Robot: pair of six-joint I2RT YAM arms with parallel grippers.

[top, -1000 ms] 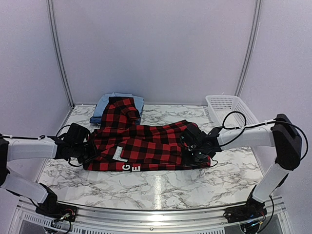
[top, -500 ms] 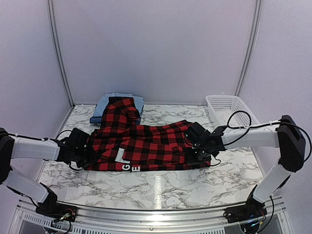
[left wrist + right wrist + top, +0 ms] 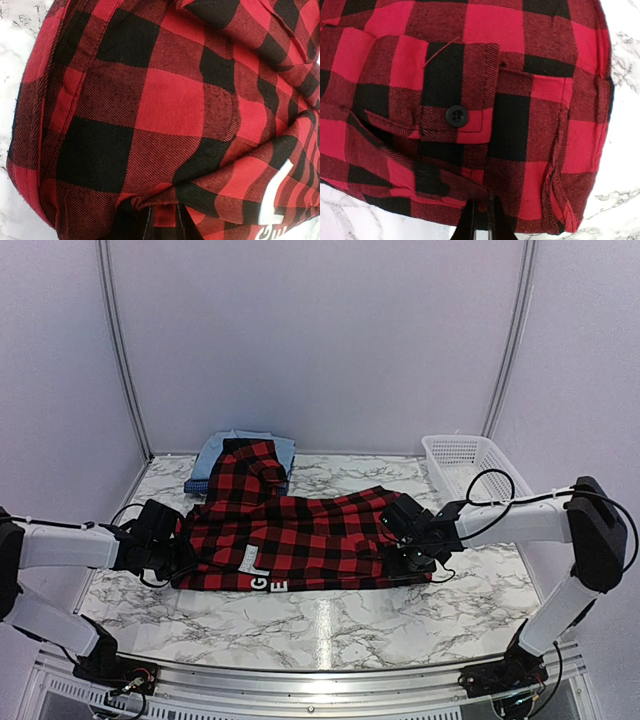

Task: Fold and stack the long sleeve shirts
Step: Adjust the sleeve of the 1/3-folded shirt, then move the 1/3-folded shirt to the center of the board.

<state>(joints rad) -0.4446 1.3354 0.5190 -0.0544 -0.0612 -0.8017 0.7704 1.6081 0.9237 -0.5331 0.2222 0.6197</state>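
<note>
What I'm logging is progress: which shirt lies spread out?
The red-and-black plaid shirt; the light blue shirt and dark blue checked shirt lie folded behind it.

Blocked straight ahead of the left claw (image 3: pixel 176 552) by the plaid shirt (image 3: pixel 300 535), spread all the way across to the right claw (image 3: pixel 408 552); between the two, passable only above the cloth. Open on the near side of both claws: bare table (image 3: pixel 330 625) down to the arm bases. Farther back from the left claw, folded blue shirts (image 3: pixel 213 455) with a plaid sleeve lying over them. Back and outward from the right claw, well apart, a white basket (image 3: pixel 465 455) by the wall, bare marble in between. Closed in by walls (image 3: pixel 320 340) at left, back and right.
</note>
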